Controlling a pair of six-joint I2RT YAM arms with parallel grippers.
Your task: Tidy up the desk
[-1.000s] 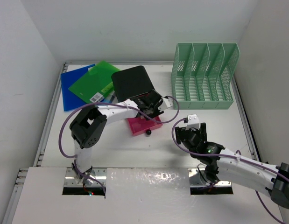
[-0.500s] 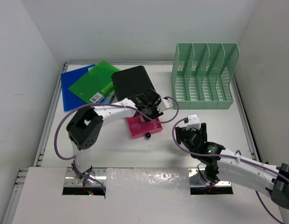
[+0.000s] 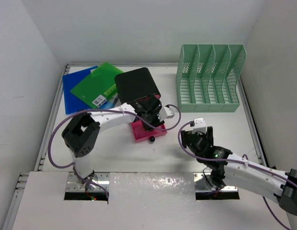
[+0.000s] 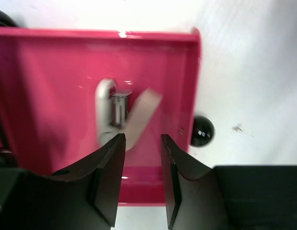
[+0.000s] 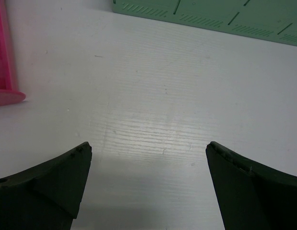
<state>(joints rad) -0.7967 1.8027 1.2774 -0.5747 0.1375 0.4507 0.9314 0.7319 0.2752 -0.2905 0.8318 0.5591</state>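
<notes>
The large matte-white rectangular desk (image 3: pixel 90 143) with thin silver rails lies beneath everything, and the arm bases are at its near edge.

Far-left corner: a flat blue plastic folder (image 3: pixel 73 96) lies on the desk. A translucent green plastic folder (image 3: pixel 93 85) lies partly over it.

Left of centre: a small black rectangular box (image 3: pixel 136 85) stands just right of the folders. A shallow pink plastic drawer (image 4: pixel 52 96) projects from the box's near side. A round black knob (image 4: pixel 202 130) sits on the drawer's front.

Inside the drawer lies a small silver metal clip (image 4: pixel 112 112) with a flat grey lever. The left gripper (image 4: pixel 141 139) points down into the drawer. Its fingers stand a narrow gap apart, clamping nothing. The lever's end lies beside the left finger; contact cannot be determined.

Right of centre: the right gripper (image 5: pixel 148 146) hangs over bare desk near the front, spread wide and holding nothing.

Far right: a mint-green mesh file rack (image 3: pixel 210 76) with four slots stands upright on the desk.
</notes>
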